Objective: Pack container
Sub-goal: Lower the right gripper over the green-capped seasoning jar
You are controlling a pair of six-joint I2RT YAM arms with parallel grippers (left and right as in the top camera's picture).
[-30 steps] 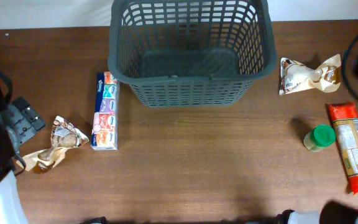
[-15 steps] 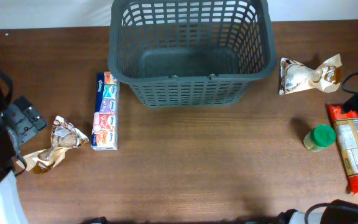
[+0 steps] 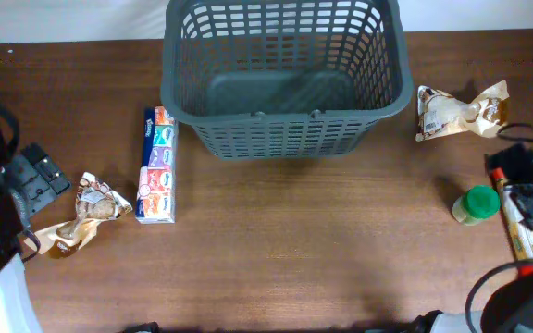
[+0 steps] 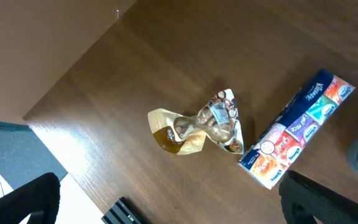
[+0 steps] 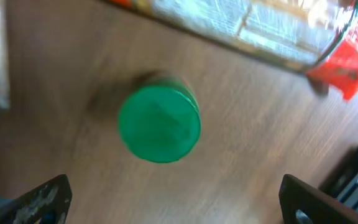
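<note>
The dark grey basket (image 3: 285, 137) stands empty at the back middle. A tissue pack (image 3: 157, 165) and a crumpled snack bag (image 3: 86, 213) lie to its left; both show in the left wrist view, the bag (image 4: 204, 124) and the pack (image 4: 297, 134). My left gripper (image 3: 37, 178) is open and empty, left of the bag, its fingers wide apart (image 4: 173, 208). At the right are a green-lidded jar (image 3: 477, 204), a red pasta package (image 3: 528, 242) and a snack pouch (image 3: 456, 113). My right gripper (image 3: 521, 185) is open above the pasta package, next to the jar (image 5: 159, 124), fingers (image 5: 185, 205) empty.
The pasta package (image 5: 253, 31) lies just beyond the jar in the right wrist view. The table's left edge (image 4: 61, 155) runs close to the left gripper. A dark cable loops at the front right corner (image 3: 489, 296).
My right arm has come in from the right edge and moved down over the pasta package, beside the green-lidded jar. The left arm and all packages have not moved.
</note>
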